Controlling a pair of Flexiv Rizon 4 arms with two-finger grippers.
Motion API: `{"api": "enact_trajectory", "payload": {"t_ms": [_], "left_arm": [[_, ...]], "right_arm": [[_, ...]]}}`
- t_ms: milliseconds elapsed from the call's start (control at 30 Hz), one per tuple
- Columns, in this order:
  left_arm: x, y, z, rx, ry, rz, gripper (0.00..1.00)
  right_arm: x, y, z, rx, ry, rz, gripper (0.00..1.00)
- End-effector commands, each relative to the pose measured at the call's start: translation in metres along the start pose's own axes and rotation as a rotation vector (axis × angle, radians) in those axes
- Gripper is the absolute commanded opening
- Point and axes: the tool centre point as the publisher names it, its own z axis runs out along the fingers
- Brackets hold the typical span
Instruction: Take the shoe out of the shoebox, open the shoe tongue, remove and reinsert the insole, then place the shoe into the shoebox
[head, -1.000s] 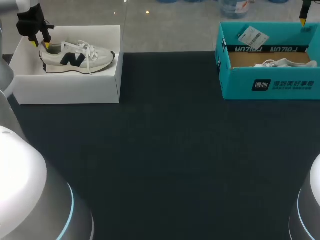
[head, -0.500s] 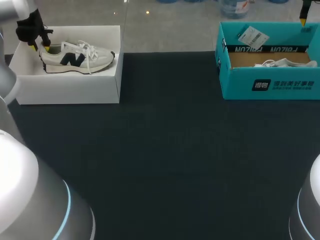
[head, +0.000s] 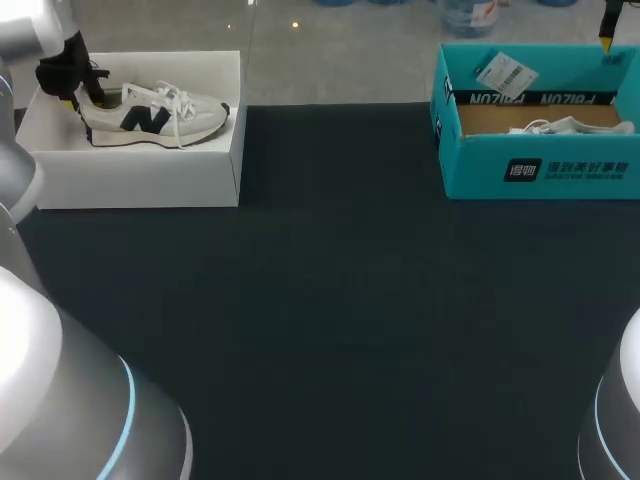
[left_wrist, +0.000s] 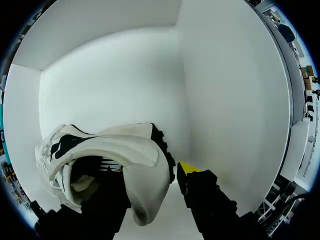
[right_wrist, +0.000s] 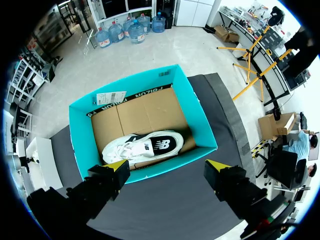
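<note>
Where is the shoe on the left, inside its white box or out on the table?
Inside. The shoe lies on its sole between the white box's walls.

Shoe (left_wrist: 112, 150) heel at left gripper (left_wrist: 153, 169)

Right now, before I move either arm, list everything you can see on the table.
white shoebox: one, white, open, far left of the table.
teal shoebox: one, teal with a brown cardboard floor, open, far right.
navy-logo shoe: one, white with navy, upright in the white shoebox.
second shoe: one, white with a dark logo, lying in the teal shoebox.
paper label: one, white, on the teal shoebox's back wall.
table mat: one, dark, under both boxes.
left gripper: one, black with yellow tips, at the navy-logo shoe's heel.
right gripper: one, black with yellow tips, open, above the teal shoebox.
</note>
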Motion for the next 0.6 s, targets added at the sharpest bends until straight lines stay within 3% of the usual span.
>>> {"api": "enact_trajectory", "payload": {"t_ms": [33,167,400,500,600], "left_arm": [[0.0040,0.0212,0.0140,0.220,0.000,0.000,0.49],[0.0037,0.0204,0.0179,0.236,0.003,0.000,0.47],[0.0062,0.0174,0.0204,0.256,0.017,0.007,0.29],[0.0088,0.0171,0.0201,0.258,0.025,0.006,0.08],[0.0114,0.0173,0.0160,0.255,0.030,0.010,0.00]], "right_arm": [[-0.0003,-0.0010,0.0000,-0.002,0.002,0.000,1.00],[-0.0003,-0.0010,0.0000,-0.002,0.002,0.000,1.00],[-0.0003,-0.0010,0.0000,-0.002,0.002,0.000,1.00],[-0.0003,-0.0010,0.0000,-0.002,0.002,0.000,1.00],[-0.0003,-0.0010,0.0000,-0.002,0.002,0.000,1.00]]}}
